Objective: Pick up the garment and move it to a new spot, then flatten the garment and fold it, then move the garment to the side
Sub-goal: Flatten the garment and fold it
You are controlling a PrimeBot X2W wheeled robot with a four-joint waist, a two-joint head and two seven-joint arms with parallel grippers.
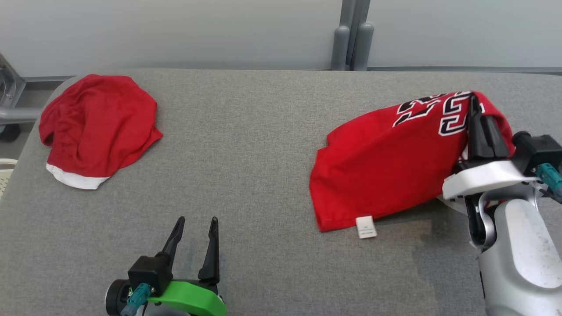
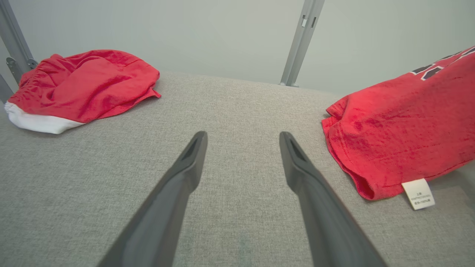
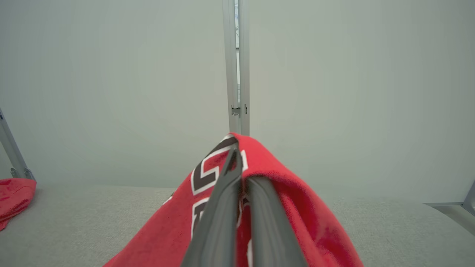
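Observation:
The garment (image 1: 386, 166) is a red jersey with black-and-white print and a white label (image 1: 365, 227) at its hem. It hangs lifted at the right of the grey table (image 1: 246, 153), its lower edge near the surface. My right gripper (image 1: 473, 103) is shut on its upper fold, the cloth draping over the fingers (image 3: 222, 207) in the right wrist view, where the garment (image 3: 289, 193) falls to both sides. My left gripper (image 1: 196, 221) stands open at the lower left, nothing between its fingers (image 2: 178, 185), well left of the garment (image 2: 400, 129).
A second red garment (image 1: 99, 127) with a white band lies crumpled at the table's far left corner, also seen as a red heap (image 2: 81, 85). Grey posts (image 1: 353, 39) and a pale wall stand behind the table. A metal frame (image 1: 9, 101) is at the left.

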